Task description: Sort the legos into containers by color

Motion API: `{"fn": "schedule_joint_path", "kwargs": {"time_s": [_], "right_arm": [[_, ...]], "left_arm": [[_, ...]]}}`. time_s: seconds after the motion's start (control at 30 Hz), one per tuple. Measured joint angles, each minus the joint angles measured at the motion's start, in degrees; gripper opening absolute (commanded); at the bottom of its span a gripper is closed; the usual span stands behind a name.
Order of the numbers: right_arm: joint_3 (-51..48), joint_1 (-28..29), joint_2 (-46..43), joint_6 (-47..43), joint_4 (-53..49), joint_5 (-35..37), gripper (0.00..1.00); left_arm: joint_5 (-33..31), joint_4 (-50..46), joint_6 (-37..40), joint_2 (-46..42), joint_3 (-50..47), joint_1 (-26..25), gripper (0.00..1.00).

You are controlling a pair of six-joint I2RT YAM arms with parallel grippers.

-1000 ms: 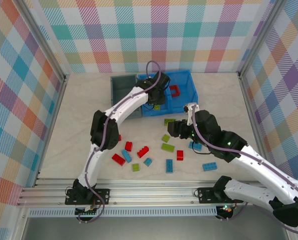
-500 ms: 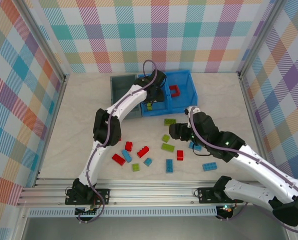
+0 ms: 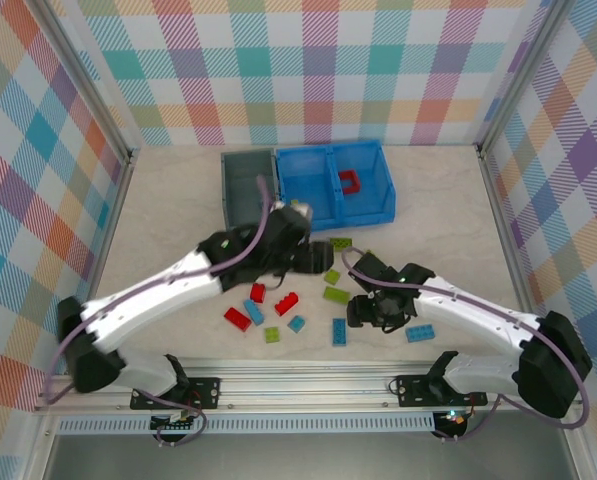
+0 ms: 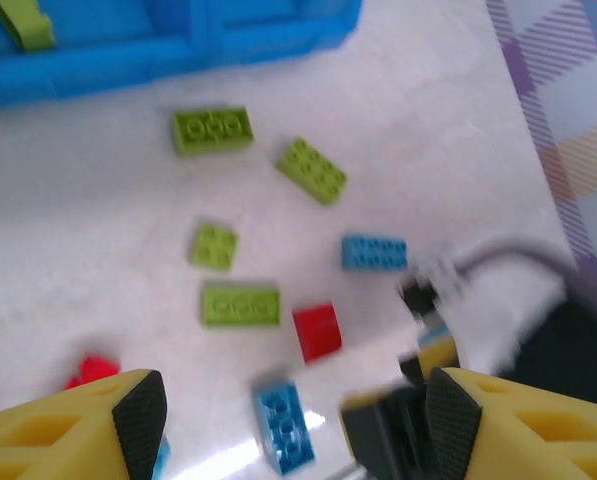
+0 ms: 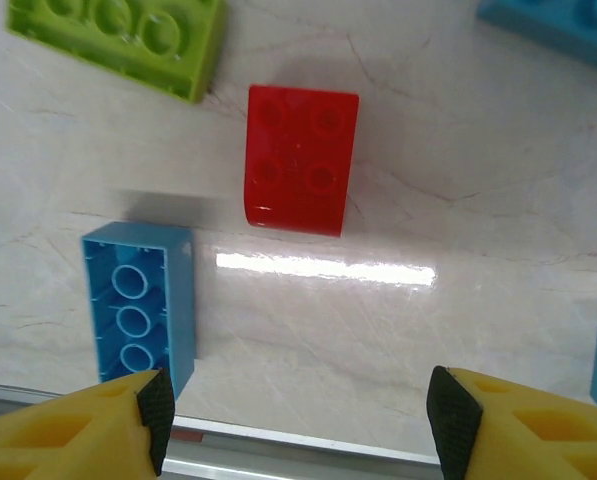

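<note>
Bricks [image 3: 286, 303] in red, blue and green lie scattered on the table [image 3: 168, 220], on the near side of the grey bin [image 3: 240, 180] and the two-part blue bin [image 3: 378, 195]. A red frame [image 3: 350, 183] sits in the blue bin's right compartment. Your right gripper [image 5: 298, 415] hangs empty, fingers apart, over a red brick [image 5: 301, 160]. Lower squarely so the fingers straddle it, clear of the upturned blue brick [image 5: 138, 305]. Your left gripper [image 4: 293, 415] is also spread and empty. No writing or brand is readable.
</note>
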Motion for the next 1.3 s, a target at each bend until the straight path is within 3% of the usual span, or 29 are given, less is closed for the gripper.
{"fn": "schedule_joint_path", "kwargs": {"time_s": [0.17, 0.33, 0.5, 0.7, 0.9, 1.1, 1.3], "right_arm": [[0.00, -0.72, 5.31, -0.46, 4.13, -0.59, 0.66], [-0.55, -3.30, 8.74, -1.73, 8.20, -0.63, 0.59], [-0.61, -5.03, 13.49, -3.19, 11.43, -0.59, 0.51], [-0.61, -5.92, 15.43, -4.00, 13.25, -0.11, 0.32], [1.09, -7.08, 10.64, -5.29, 9.97, 1.86, 0.30], [17.57, -18.93, 10.67, -11.58, 6.23, 1.62, 0.30], [39.87, -26.93, 27.74, -17.38, 6.25, -0.09, 0.29]], "left_arm": [[-2.54, 2.10, -5.20, -11.34, -15.78, -5.95, 0.73], [-5.07, 3.26, -9.40, -19.06, -23.28, -10.27, 0.73], [-7.21, 4.39, -11.61, -21.94, -24.98, -10.47, 0.72], [-8.17, 6.25, -11.82, -21.09, -24.98, -10.49, 0.72], [-9.07, 7.89, -11.50, -18.05, -22.99, -10.60, 0.74], [-12.59, 9.01, -8.90, -8.79, -11.21, -10.45, 0.77], [-12.17, 9.86, -5.92, 2.34, 0.26, -7.74, 0.77]]}}
